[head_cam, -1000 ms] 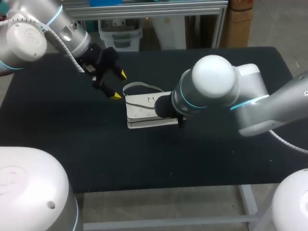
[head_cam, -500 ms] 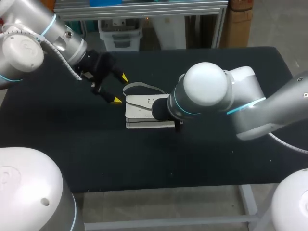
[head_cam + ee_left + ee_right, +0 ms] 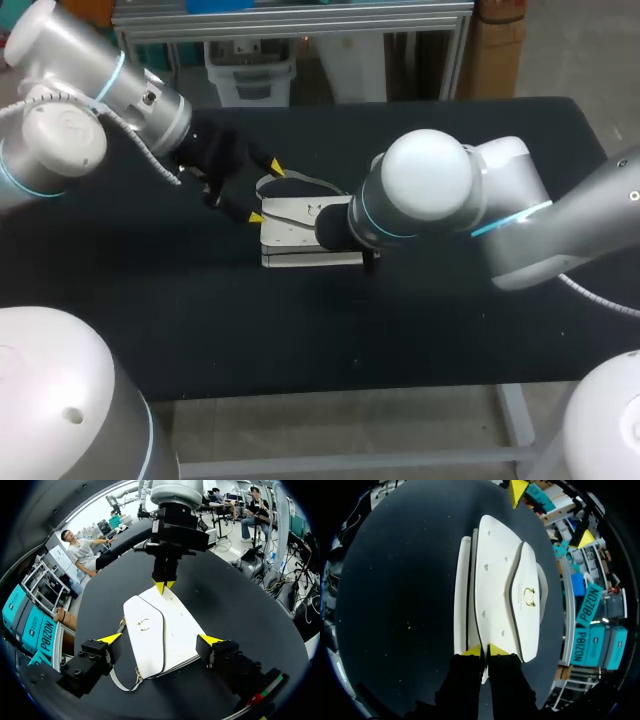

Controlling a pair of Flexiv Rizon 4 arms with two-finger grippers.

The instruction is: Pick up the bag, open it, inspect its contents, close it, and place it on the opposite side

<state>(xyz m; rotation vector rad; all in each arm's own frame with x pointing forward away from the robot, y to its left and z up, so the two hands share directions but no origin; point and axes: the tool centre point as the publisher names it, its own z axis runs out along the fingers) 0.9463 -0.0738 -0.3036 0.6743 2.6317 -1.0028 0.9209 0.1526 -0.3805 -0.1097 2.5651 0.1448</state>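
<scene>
A white bag (image 3: pixel 296 232) with a gold clasp lies flat on the black table, its grey strap (image 3: pixel 296 181) looped behind it. My right gripper (image 3: pixel 487 651) is shut on the thin edge of the bag's (image 3: pixel 500 580) right end; in the head view my right arm hides it. In the left wrist view the right gripper (image 3: pixel 164 586) pinches the far end of the bag (image 3: pixel 160 630). My left gripper (image 3: pixel 265 191) is open at the bag's left end. Its fingertips (image 3: pixel 110 639) stand to either side of that end without touching it.
The black table (image 3: pixel 120 300) has bare cloth on all sides of the bag. My right arm's bulky wrist (image 3: pixel 430 190) hangs over the bag's right part. The table's front edge (image 3: pixel 330 392) lies well short of the bag.
My left gripper has moved right and closer to the bag, so its open tips now flank the left end. The right arm and bag shifted slightly left earlier, then stayed still.
</scene>
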